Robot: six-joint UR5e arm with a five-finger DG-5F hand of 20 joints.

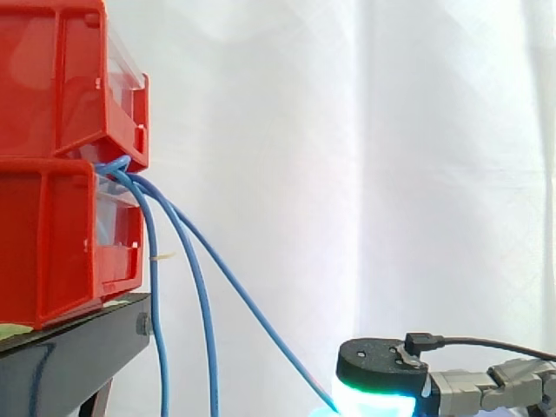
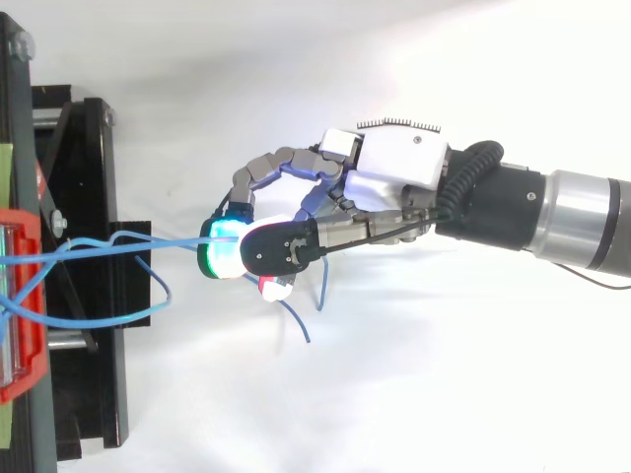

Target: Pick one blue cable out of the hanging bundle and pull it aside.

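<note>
white curtain (image 1: 417,130) | top view: hand (image 2: 394,169) pinches blue cable (image 2: 118,248) | side view: other cables (image 1: 155,295) hang

Seen from above, the arm (image 2: 582,217) is reaching in from 3 o'clock, the hand (image 2: 394,168) is pointing toward 9 o'clock, and its curling fingers, one fingertip (image 2: 223,252) glowing green, are pinching a blue cable (image 2: 118,246) against the thumb.

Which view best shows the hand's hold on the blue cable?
The top view: the hand pinches the blue cable in curled fingers, taut from the bins. The side view shows the cable slanting down to a glowing fingertip at the bottom edge.
</note>
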